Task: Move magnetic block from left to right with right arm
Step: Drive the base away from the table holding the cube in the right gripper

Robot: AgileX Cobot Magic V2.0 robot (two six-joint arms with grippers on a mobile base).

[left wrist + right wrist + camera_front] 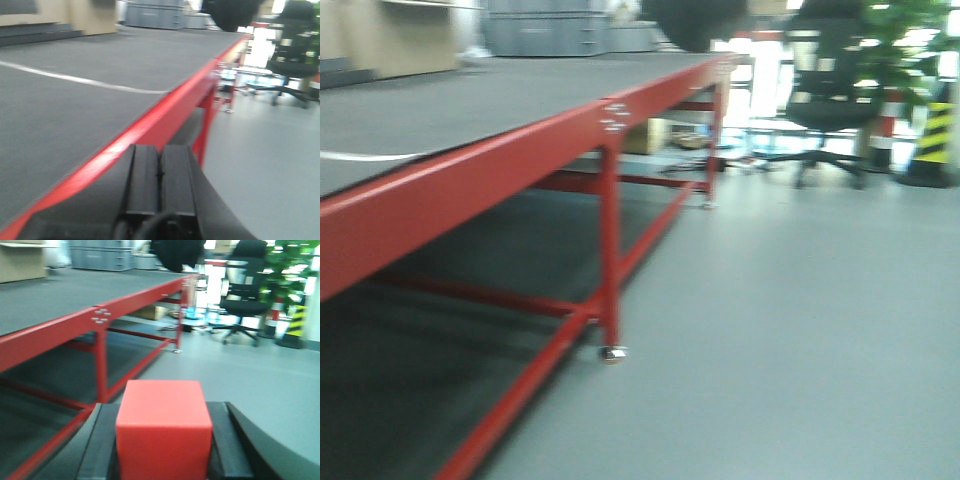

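R hand (163, 462) clamps magnetic block (163, 420) off table edge (60, 326), over floor (250, 385).

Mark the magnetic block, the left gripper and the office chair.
magnetic block (162, 432): right wrist view, front face.
left gripper (160, 150): left wrist view, seam between the closed fingertips.
office chair (245, 280): right wrist view, backrest.

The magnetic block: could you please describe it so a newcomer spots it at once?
Right of the long red-framed table, find the right gripper at the right wrist view's bottom edge. Between its black fingers sits the magnetic block: a plain bright-red cube against black and grey.
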